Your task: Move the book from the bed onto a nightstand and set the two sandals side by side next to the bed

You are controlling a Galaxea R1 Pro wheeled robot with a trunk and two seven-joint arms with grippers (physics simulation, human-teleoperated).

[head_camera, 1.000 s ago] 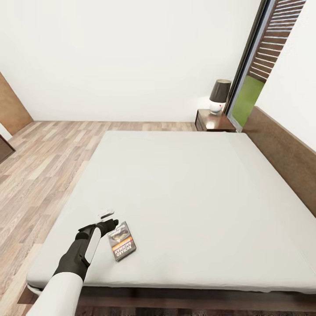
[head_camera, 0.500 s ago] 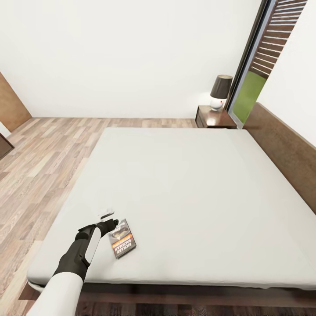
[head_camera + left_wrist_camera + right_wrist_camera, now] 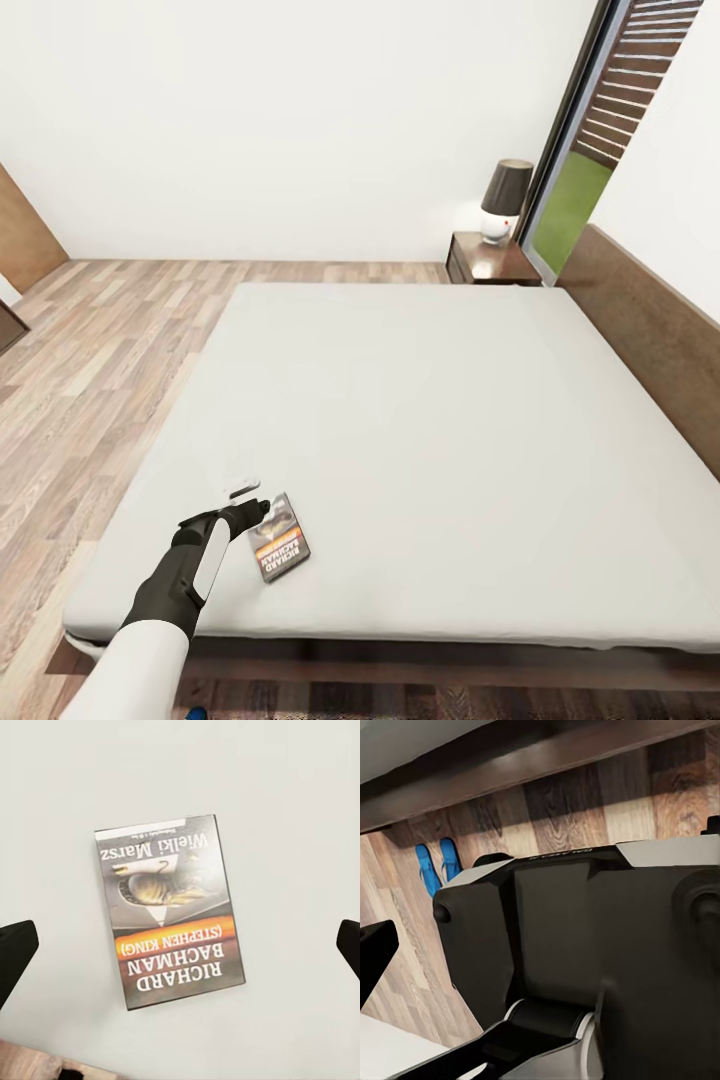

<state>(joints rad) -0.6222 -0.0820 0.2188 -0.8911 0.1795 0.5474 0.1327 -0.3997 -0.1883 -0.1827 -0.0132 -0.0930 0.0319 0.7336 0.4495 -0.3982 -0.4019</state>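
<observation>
Your left hand [image 3: 245, 505] hovers spread over the paperback book [image 3: 169, 910], which lies flat on the bed [image 3: 420, 420]. Both blue sandals [image 3: 437, 864] lie side by side on the floor [image 3: 585, 802]; I cannot tell your right hand's state.

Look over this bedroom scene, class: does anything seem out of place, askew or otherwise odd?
Only one thing stands out: the book lies flat near the front left corner of the bed, turned askew to the mattress edges rather than square. The two sandals lie side by side on the floor by the bed frame. Nothing looks spilled or damaged.
</observation>
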